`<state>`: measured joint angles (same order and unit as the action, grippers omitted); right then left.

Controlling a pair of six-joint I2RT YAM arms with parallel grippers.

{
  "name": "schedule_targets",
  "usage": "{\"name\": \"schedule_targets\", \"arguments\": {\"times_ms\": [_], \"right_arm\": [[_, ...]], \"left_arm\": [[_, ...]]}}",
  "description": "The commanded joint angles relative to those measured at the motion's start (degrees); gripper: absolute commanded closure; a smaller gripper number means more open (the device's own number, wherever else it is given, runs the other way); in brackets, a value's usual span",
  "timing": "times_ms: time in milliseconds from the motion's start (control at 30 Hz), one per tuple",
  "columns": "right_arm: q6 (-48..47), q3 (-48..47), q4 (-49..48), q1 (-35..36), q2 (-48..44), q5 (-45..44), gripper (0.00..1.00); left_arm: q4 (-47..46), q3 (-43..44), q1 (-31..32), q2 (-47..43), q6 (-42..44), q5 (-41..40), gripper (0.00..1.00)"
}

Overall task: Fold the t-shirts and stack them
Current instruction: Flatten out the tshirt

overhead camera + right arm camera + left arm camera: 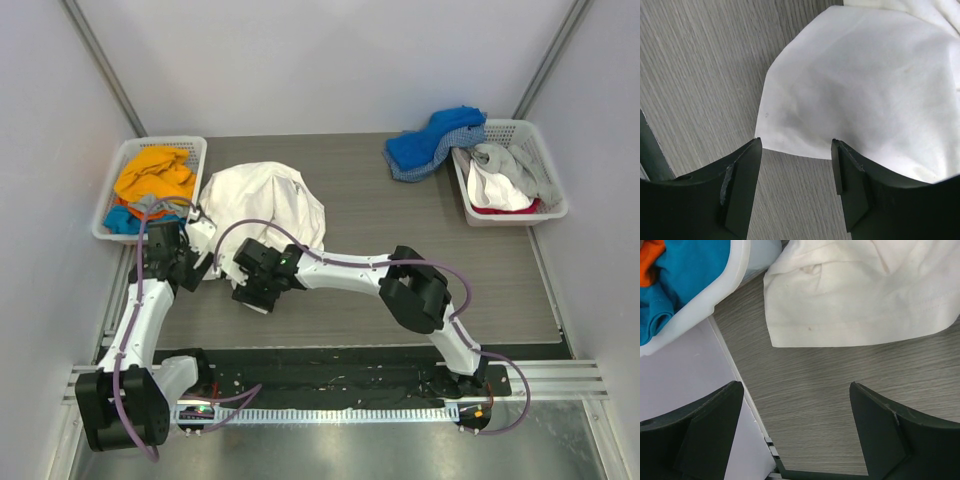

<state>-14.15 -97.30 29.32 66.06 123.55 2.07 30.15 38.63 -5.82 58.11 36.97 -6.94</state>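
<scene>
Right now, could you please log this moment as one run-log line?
white t-shirt: bunched on table | left gripper: open, short of its hem | right gripper: open at its edge

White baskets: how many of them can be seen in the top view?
2. The left basket stands at the far left of the table; the right basket stands at the far right. Nothing seems to hide a third.

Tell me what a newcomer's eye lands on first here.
A big crumpled white cloth t-shirt lies left of centre on the grey wood-grain table, with the left fingers and right fingers open at its near edge. At the far corners stand two white plastic slatted baskets: the left basket holds orange and blue shirts, while blue and checked shirts spill over the side of the right basket.
</scene>
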Motion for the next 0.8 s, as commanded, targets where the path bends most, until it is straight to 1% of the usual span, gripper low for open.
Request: {"name": "schedule_targets", "arguments": {"times_ms": [0,433,767], "right_arm": [[0.71,-2.28,0.74,0.3,1.26,0.66,0.35],[2.64,-2.02,0.74,0.47,4.16,4.35,0.34],[3.34,-1.23,1.0,1.87,2.84,2.6,0.34]], "left_arm": [[-2.55,0.22,-0.77,-0.1,1.08,1.23,0.08],[-3.69,-0.4,-2.61,0.78,2.49,1.49,0.09],[-2.99,-0.31,-2.79,-0.1,2.67,1.75,0.09]]}}
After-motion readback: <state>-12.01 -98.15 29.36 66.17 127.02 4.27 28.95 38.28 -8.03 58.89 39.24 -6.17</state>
